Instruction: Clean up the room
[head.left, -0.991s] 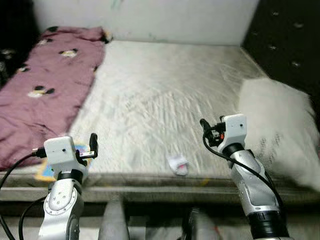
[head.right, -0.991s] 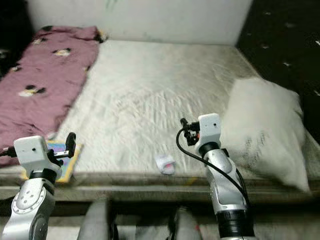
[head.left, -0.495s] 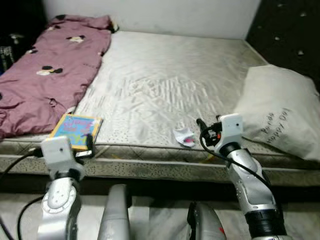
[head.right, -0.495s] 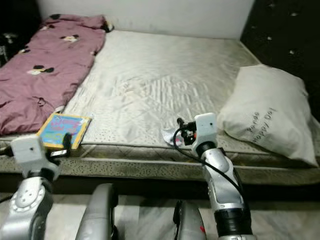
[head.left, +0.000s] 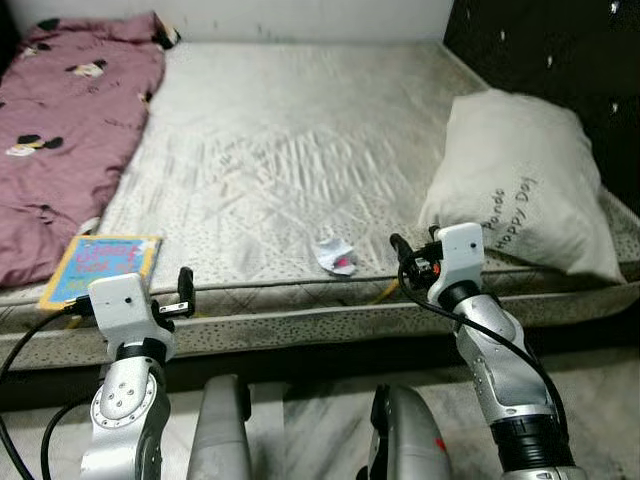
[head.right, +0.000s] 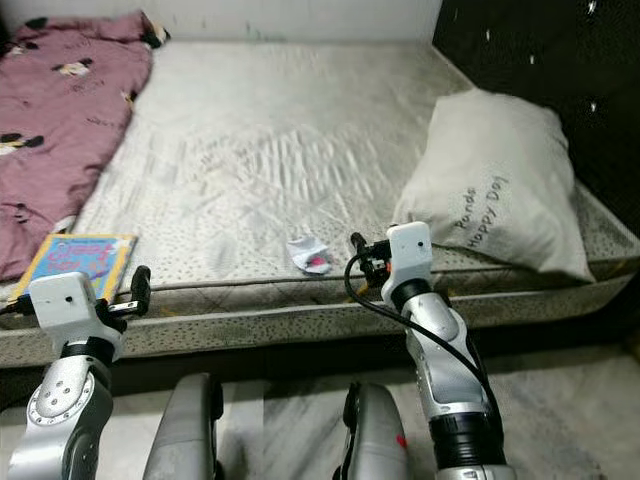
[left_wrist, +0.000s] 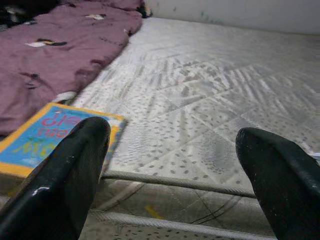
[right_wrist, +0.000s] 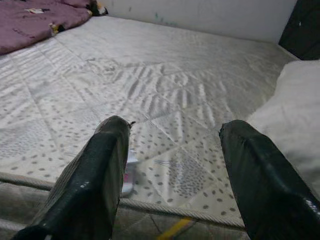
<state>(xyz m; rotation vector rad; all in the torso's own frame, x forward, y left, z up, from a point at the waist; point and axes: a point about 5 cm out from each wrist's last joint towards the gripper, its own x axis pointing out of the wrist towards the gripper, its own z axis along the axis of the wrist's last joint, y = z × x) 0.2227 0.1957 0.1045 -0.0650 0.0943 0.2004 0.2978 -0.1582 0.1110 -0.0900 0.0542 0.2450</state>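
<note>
A small crumpled wrapper (head.left: 334, 255), white with a pink patch, lies on the bare mattress (head.left: 290, 150) close to its front edge, with a colourful book (head.left: 95, 268) at the front left corner just beside a purple blanket (head.left: 60, 120), and a white pillow (head.left: 515, 190) on the right. I hold my right gripper (right_wrist: 172, 165) low at the bed edge just right of the wrapper, jaws wide and empty, and my left gripper (left_wrist: 170, 165) likewise wide and empty just in front of the book. I judge this to be the approach step: next, advance the right gripper forward and leftward over the wrapper and close on it.
</note>
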